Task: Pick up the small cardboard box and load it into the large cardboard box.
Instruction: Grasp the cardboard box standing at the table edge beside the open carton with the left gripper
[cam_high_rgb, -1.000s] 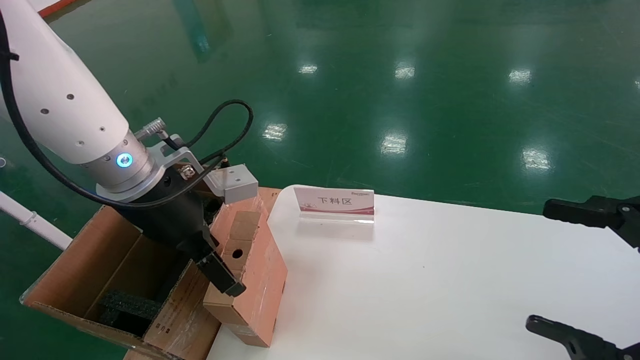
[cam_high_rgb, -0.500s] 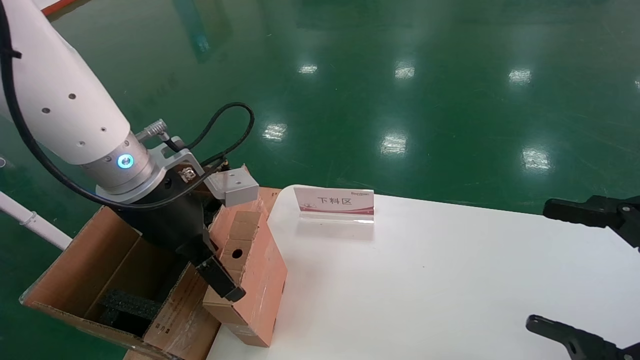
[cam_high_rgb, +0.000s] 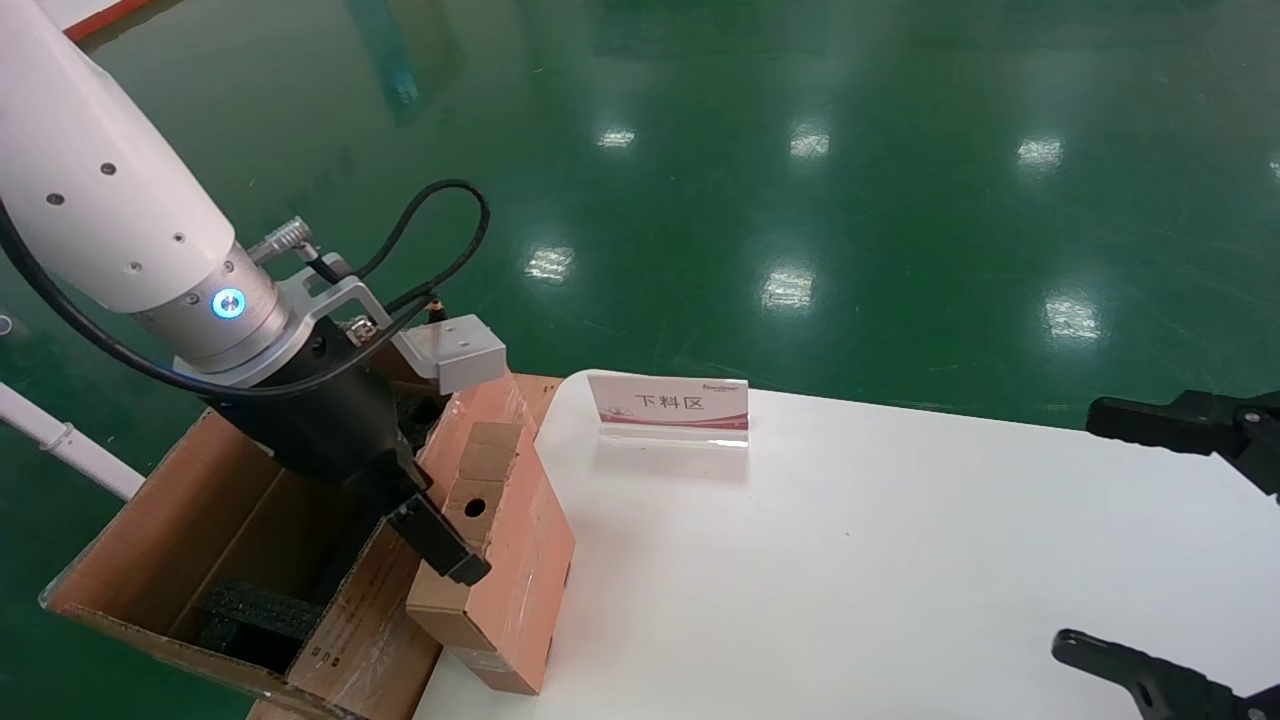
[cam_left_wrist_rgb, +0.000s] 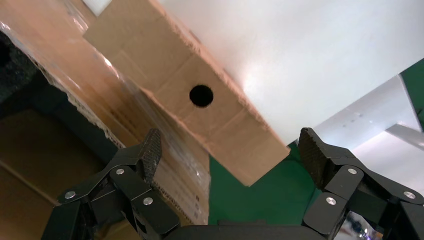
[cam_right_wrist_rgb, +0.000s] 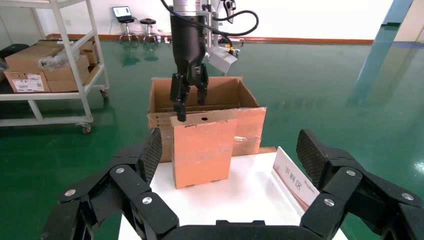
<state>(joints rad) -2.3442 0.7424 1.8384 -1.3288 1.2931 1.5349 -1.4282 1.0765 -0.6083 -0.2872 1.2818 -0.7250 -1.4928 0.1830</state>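
The small cardboard box (cam_high_rgb: 515, 545) stands upright at the white table's left edge, its round hole on the top panel; it also shows in the left wrist view (cam_left_wrist_rgb: 227, 132) and the right wrist view (cam_right_wrist_rgb: 202, 150). The large cardboard box (cam_high_rgb: 150, 525) sits open just left of it, its rim above table height, with black foam inside; its taped flap shows in the left wrist view (cam_left_wrist_rgb: 95, 95) and it stands behind the small box in the right wrist view (cam_right_wrist_rgb: 247, 125). My left gripper (cam_high_rgb: 445, 550) (cam_left_wrist_rgb: 230, 155) (cam_right_wrist_rgb: 190, 102) is open and empty just above the small box's top. My right gripper (cam_high_rgb: 1090, 530) (cam_right_wrist_rgb: 230, 150) is open and empty at the table's right.
A red-and-white sign stand (cam_high_rgb: 668, 405) (cam_right_wrist_rgb: 295, 182) stands at the back of the white table (cam_high_rgb: 850, 560). A white shelf cart with cartons (cam_right_wrist_rgb: 50, 65) stands far off on the green floor. A white pipe (cam_high_rgb: 60, 440) runs left of the large box.
My left wrist has shifted slightly to the left; its fingertip stays over the small box's top. Both boxes and the right arm have not moved.
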